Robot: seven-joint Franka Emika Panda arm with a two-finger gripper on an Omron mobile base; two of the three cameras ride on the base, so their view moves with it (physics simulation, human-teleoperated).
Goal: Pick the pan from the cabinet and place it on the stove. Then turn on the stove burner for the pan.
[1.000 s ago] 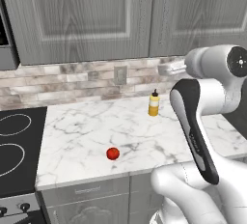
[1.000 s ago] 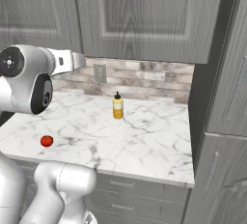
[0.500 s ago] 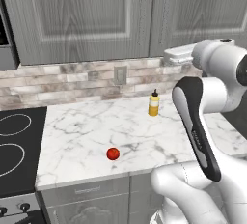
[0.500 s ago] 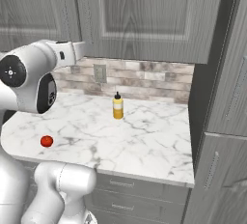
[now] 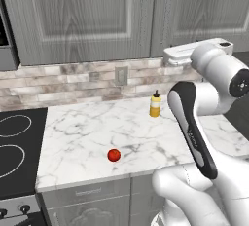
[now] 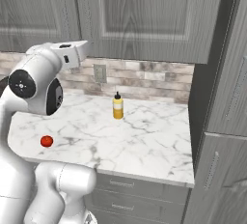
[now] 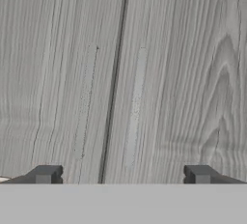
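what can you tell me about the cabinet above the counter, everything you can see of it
The cabinet is a wall unit in grey wood grain, hung above the brick backsplash and marble counter. Its doors have raised framed panels and are shut, meeting at a thin dark seam. In the hand view two slim vertical handles in the same grey flank that seam. The gripper faces the doors with jaws open, and nothing is seen touching them. Its inside is hidden.

Bottle (image 5: 155, 104) behind tomato (image 5: 114, 155) on counter (image 5: 87, 127).
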